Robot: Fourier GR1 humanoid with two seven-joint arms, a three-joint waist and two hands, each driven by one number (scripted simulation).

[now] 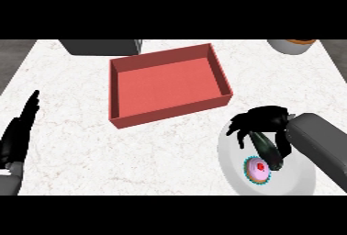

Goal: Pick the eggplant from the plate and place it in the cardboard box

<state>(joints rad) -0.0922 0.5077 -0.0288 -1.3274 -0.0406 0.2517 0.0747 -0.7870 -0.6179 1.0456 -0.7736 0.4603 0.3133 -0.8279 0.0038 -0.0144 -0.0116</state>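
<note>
Two hands show on your bench (81, 137). Nearest you, on the white plate (234, 176), sits a pink cupcake (259, 170), and just behind it the dark eggplant (267, 149) lies with your right hand (261, 120), its fingers curled down around it. Beyond the plate stands the red cardboard box (169, 82). Well left of the plate, your left hand (24, 121) rests with fingers straight, holding nothing.

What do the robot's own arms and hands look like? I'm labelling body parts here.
Right hand: glossy black, slender fingers, on a thick smooth grey forearm. Left hand: also black and narrow, tapering to a point. No cables or markings show.
</note>
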